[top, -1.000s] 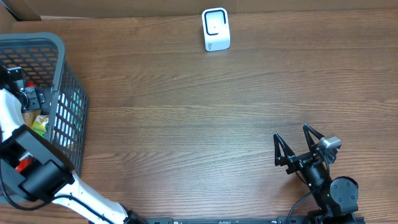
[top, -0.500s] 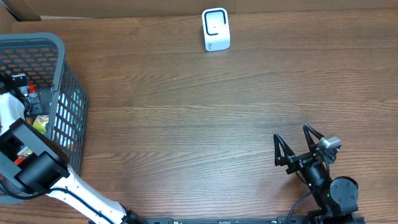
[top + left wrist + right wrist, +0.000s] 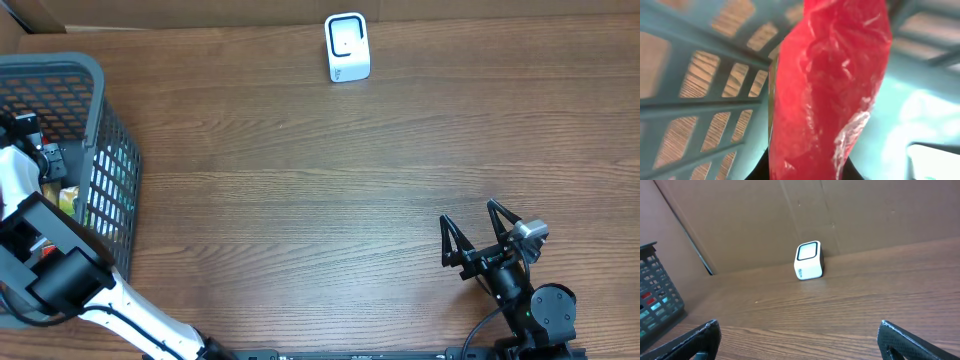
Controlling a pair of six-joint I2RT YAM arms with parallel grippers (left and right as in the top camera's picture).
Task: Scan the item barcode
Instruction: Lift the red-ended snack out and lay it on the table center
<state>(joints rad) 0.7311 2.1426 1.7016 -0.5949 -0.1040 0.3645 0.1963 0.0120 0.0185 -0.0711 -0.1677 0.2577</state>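
Pinching one red packet (image 3: 825,85) inside one basket (image 3: 95,75) are left fingers (image 3: 756,173); right fingers (image 3: 700,339) gape toward one scanner (image 3: 808,260).

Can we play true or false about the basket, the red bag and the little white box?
1. The red bag is inside the basket. True.
2. The white box sits in the basket. False: it stands on the table, near the far edge.
3. The right tool is open and holds nothing. True.
4. The right tool is touching the white box. False: they are far apart, at opposite edges of the table.
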